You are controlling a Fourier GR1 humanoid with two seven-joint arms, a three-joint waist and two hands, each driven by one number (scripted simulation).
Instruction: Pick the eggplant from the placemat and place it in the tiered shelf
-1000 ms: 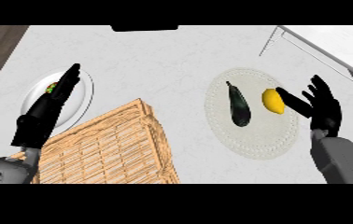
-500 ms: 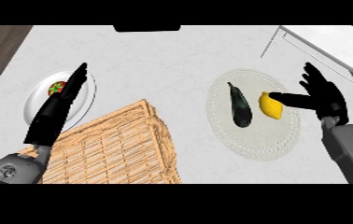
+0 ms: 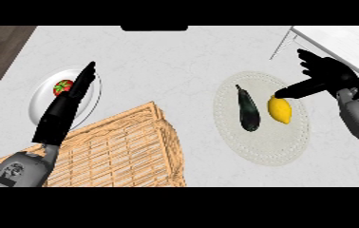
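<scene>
Right robot hand (image 3: 324,75): fingers spread apart, holding nothing; one fingertip touches the lemon's (image 3: 279,109) top end; forearm cut off at the right edge.
Left robot hand (image 3: 64,108): fingers straight, empty, lying over the plate (image 3: 43,94).
Eggplant (image 3: 247,109): flat on the round placemat (image 3: 263,144), just left of the lemon (not touching it).
Plate: holds a tomato (image 3: 63,86), partly hidden.
Wicker tiered shelf (image 3: 123,151): seen from above, tiers hidden.
Table (image 3: 175,65): pale marble; no writing visible.

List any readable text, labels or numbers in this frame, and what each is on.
None readable. The eggplant, lemon, placemat, wicker shelf and plate with its tomato carry no markings. The left forearm has a dark patch, too blurred to read.
</scene>
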